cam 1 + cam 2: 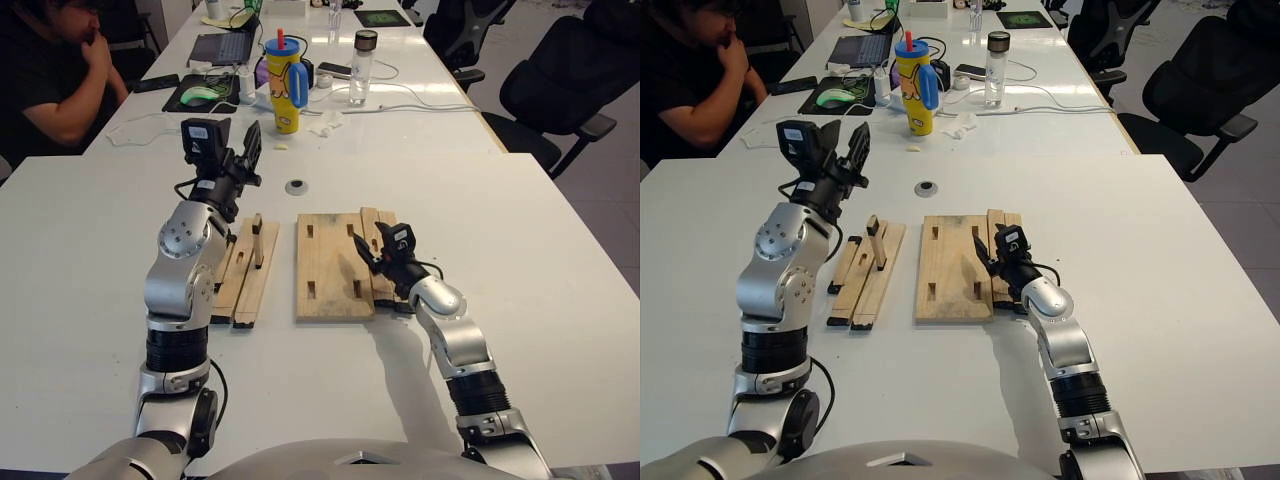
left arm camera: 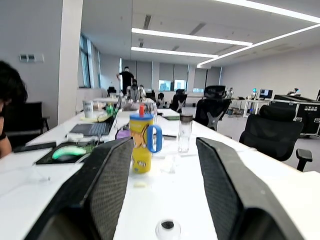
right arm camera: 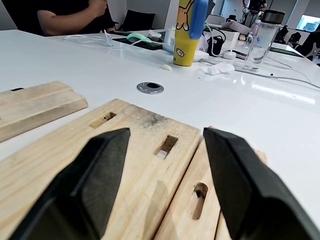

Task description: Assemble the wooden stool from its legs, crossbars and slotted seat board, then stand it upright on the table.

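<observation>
A smooth white desk (image 1: pixel 90 260) carries the work, with a round metal grommet (image 1: pixel 296 187) set into it beyond the wood. A far desk (image 1: pixel 410 130) butts against its back edge. On that one stand a yellow cup (image 1: pixel 284 85) with a blue handle, a clear bottle (image 1: pixel 361 68) with a dark cap, a laptop (image 1: pixel 222 46) and a green-lit mouse (image 1: pixel 201 95). Black chairs (image 1: pixel 560 85) stand to the right, and long ceiling lights (image 2: pixel 175 35) run over the open office. The board (image 1: pixel 328 268) lies flat at mid-desk: pale, grainy, unfinished wood, rectangular, with small oblong slots cut through it. Narrower slotted slats (image 1: pixel 381 228) of the same wood lie flat against its right edge. Just left of the board, apart from it, two long planks (image 1: pixel 243 278) lie side by side, dark at their near ends, and a short piece (image 1: pixel 257 240) stands upright on them. The left gripper (image 1: pixel 240 158) is raised well above the far end of the planks, its ribbed black fingers (image 2: pixel 107 190) spread apart and holding nothing. The right gripper (image 3: pixel 165 137) hangs low over the board's right side where it meets the slats, its fingers (image 3: pixel 97 175) likewise apart and empty.
</observation>
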Motion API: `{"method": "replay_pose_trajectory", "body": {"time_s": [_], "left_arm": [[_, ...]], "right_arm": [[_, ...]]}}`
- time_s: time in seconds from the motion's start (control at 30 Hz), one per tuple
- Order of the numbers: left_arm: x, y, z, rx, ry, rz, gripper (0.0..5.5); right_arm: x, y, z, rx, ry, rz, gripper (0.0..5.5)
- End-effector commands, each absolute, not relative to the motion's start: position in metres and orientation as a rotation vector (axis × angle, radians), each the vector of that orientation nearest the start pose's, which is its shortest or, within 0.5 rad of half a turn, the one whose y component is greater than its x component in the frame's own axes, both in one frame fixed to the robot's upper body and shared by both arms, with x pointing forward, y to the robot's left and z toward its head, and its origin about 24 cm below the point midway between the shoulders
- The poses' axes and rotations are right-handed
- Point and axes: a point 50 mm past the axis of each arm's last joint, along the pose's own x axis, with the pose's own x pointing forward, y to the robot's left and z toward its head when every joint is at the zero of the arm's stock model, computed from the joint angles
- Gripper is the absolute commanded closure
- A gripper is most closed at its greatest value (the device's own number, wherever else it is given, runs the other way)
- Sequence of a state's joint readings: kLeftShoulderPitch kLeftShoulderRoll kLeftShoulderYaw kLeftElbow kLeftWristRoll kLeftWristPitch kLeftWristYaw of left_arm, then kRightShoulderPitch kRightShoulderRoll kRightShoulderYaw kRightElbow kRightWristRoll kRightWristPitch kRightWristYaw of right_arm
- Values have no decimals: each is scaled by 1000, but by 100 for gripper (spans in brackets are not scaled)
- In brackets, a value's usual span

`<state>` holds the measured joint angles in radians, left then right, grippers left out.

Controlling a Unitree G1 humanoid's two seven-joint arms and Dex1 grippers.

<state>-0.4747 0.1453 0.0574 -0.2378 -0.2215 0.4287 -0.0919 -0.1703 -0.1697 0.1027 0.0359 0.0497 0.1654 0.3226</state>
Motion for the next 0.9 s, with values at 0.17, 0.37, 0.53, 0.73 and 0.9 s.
{"method": "replay_pose_trajectory", "body": {"time_s": [0.17, 0.37, 0.53, 0.73, 0.9], "left_arm": [[282, 143, 35, -85, 417, -224, 319], [309, 129, 132, -87, -105, -235, 319], [290, 158, 203, -8, -509, -61, 319], [278, 220, 168, 114, -219, 61, 319], [270, 255, 100, 54, 207, -75, 319]], "right_arm": [[285, -126, 63, -152, 43, 469, 277], [283, -128, 61, -154, 49, 461, 277], [282, -130, 61, -149, 45, 455, 277], [278, -136, 61, -140, 47, 430, 277], [276, -138, 61, -128, 50, 416, 277]]}}
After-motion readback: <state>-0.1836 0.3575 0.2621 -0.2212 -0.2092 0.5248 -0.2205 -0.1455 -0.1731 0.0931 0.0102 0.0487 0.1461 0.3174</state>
